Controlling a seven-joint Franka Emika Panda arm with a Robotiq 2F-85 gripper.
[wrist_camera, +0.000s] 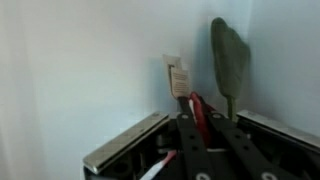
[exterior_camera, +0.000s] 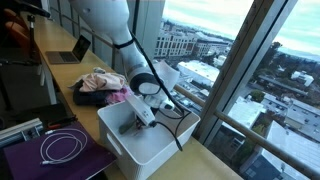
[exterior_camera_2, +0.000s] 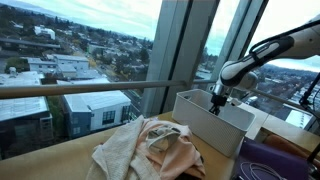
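close against the wrist camera, the gripper [wrist_camera: 198, 112] sits low inside the white bin [wrist_camera: 60, 80]. its black fingers [wrist_camera: 215, 132] are pressed almost together, with a red sliver [wrist_camera: 195, 100] between the tips. we cannot tell whether that sliver is pinched or belongs to the gripper itself. just beside the tips a dark green piece [wrist_camera: 229, 55] stands upright against the bin's wall, next to a small tag [wrist_camera: 178, 76]; we judge the gripper is what props it. in both exterior views the arm [exterior_camera: 115, 30] bends steeply over the rim, likely because the tall walls leave only a way in from above. a heap of clothes [exterior_camera_2: 150, 148] lies on the table [exterior_camera_2: 50, 166] beside the bin, near the arm.
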